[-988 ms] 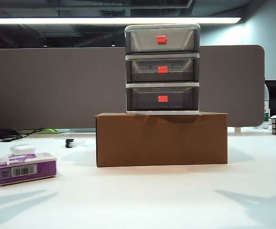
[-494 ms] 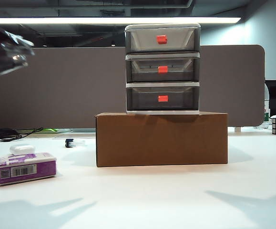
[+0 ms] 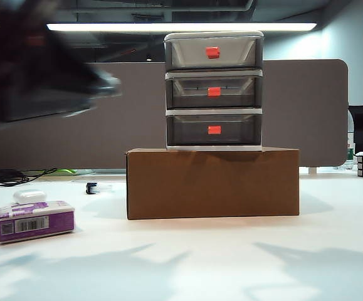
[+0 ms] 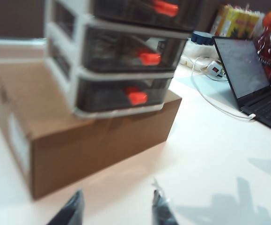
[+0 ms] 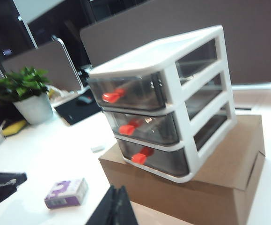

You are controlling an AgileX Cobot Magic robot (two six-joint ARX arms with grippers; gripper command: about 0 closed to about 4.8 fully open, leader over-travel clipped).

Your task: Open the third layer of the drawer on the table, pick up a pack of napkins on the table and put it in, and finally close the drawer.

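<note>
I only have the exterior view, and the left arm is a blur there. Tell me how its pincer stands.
Observer: In the left wrist view, the left pincer is open, with nothing between its fingers.
Operator: Now report the other one.
Observer: In the right wrist view, the right pincer is shut and empty.
Operator: Name something outside my frame.
Observer: An open laptop sits on the table.

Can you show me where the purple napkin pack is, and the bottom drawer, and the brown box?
pack of napkins (image 3: 36, 222), exterior view: purple front face.
third layer (image 3: 214, 129), exterior view: orange-red handle.
cardboard box (image 3: 212, 185), exterior view: front panel.
</note>
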